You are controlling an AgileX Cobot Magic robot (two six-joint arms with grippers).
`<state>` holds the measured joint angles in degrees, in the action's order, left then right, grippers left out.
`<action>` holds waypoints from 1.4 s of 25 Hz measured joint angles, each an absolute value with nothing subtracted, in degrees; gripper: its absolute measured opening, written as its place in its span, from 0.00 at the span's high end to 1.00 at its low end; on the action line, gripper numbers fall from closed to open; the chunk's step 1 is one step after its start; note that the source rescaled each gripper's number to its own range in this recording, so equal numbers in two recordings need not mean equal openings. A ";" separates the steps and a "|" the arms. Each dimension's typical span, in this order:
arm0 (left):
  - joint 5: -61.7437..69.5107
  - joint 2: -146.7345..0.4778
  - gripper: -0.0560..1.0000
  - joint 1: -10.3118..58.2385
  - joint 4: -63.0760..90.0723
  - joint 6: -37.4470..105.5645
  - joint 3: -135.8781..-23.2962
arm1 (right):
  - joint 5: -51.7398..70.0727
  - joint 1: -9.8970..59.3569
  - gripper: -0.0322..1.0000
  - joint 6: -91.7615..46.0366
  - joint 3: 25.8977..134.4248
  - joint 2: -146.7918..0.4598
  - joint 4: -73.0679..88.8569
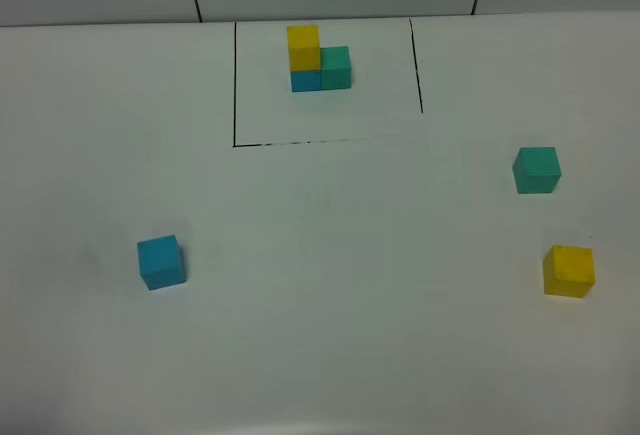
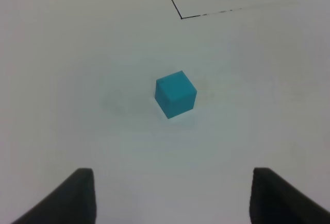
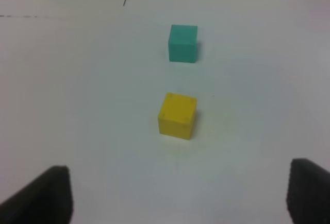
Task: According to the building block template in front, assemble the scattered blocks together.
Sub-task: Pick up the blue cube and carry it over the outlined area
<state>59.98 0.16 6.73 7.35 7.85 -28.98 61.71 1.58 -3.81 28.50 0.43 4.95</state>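
Left wrist view shows the left fingers [image 2: 77, 198] spread apart, grasping nothing, over the white bench [image 2: 67, 80]; the cyan-blue cube [image 2: 175, 93] sits well apart from the template [image 1: 310, 55]. The right fingers [image 3: 46, 198] are likewise released and empty; the yellow cube [image 3: 177, 116] lies farthest from the template, the teal-green cube [image 3: 182, 42] nearer it, none touching

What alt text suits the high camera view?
Three loose cubes sit apart on a white table: a cyan-blue cube at left, a teal-green cube and yellow cube at right. Behind, inside a black-lined box, stands a small yellow, blue and green block template.
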 joint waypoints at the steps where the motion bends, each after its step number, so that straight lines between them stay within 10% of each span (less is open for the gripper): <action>1: 59.98 0.16 0.61 6.73 7.35 7.85 -28.98 | 61.71 1.58 0.11 -3.81 28.50 0.43 4.95; 35: 59.98 0.16 0.61 6.73 6.31 7.90 -28.98 | 61.71 1.58 0.00 -3.81 28.50 0.43 4.95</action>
